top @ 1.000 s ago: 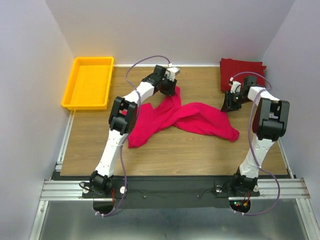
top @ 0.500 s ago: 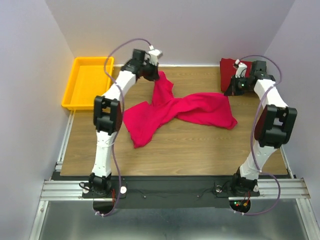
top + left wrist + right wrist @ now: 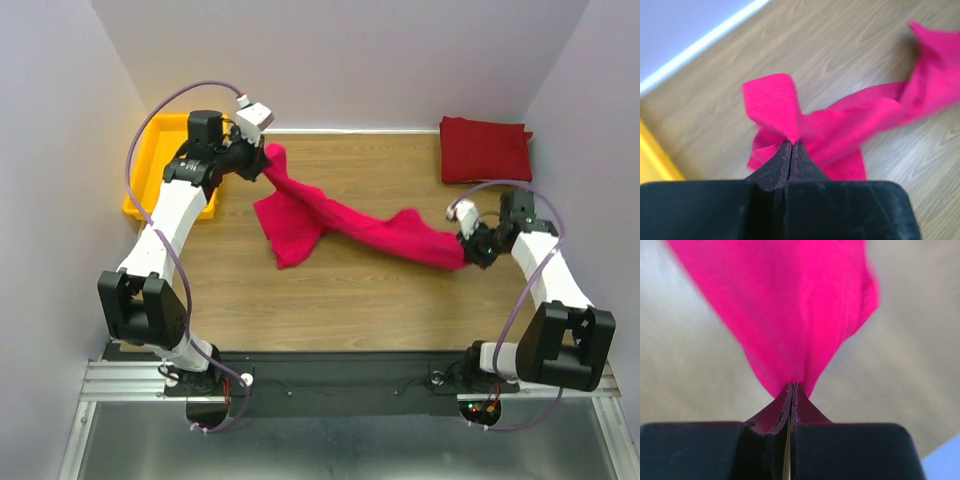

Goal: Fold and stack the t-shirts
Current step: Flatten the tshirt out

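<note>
Wooden table [image 3: 340,310] lies under the pink shirt [image 3: 345,222], strung as a twisted rope between the left gripper [image 3: 264,160] and right gripper [image 3: 466,250], each pinching an end. Spreading step, seemingly; next, untwist it and lay it flat. Folded red shirt [image 3: 485,150] sits beyond the right gripper.

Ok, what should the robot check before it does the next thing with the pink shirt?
1. Is the left gripper shut on the pink t-shirt? Ok.
2. Is the right gripper shut on its other end? Ok.
3. Is the pink t-shirt spread flat? Not ok, it is twisted and bunched between the grippers.
4. Is the red t-shirt folded and out of the way? Ok, it lies apart in the far right corner.
5. Which edges are gripped? Cannot tell.
</note>
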